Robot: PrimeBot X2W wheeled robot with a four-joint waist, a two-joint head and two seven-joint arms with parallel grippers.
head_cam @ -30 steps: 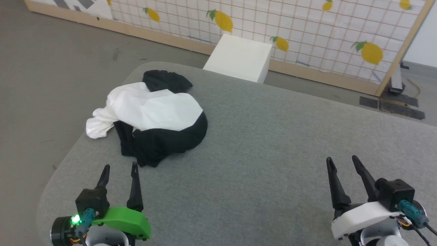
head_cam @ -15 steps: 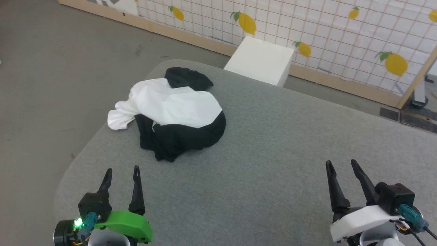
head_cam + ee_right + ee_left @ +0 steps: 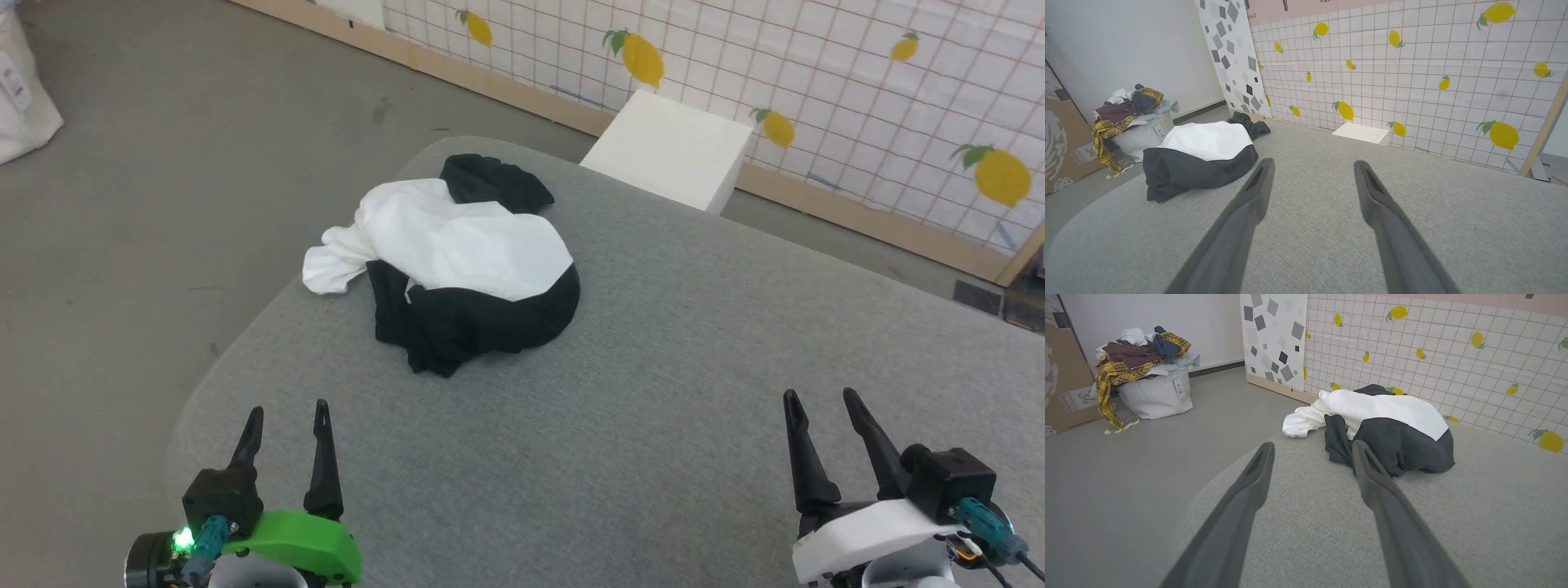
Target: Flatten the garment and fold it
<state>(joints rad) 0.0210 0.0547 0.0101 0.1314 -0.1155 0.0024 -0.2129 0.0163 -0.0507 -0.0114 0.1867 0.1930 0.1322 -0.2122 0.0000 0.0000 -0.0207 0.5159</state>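
Beyond the fingers (image 3: 1253, 196) of the right gripper (image 3: 1312, 163) stands a lemon-print wall (image 3: 1412, 61), white box (image 3: 1361, 132) at its foot; leftward, a laundry basket (image 3: 1139, 136).

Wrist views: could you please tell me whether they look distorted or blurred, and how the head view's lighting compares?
Left wrist view: wide-angle stretch makes the left gripper loom large and soft-edged, while the garment is sharp. Right wrist view: the same stretch on the right gripper; the wall grid fans out. Head view: even, soft light, only a faint shadow under the garment, no glare.
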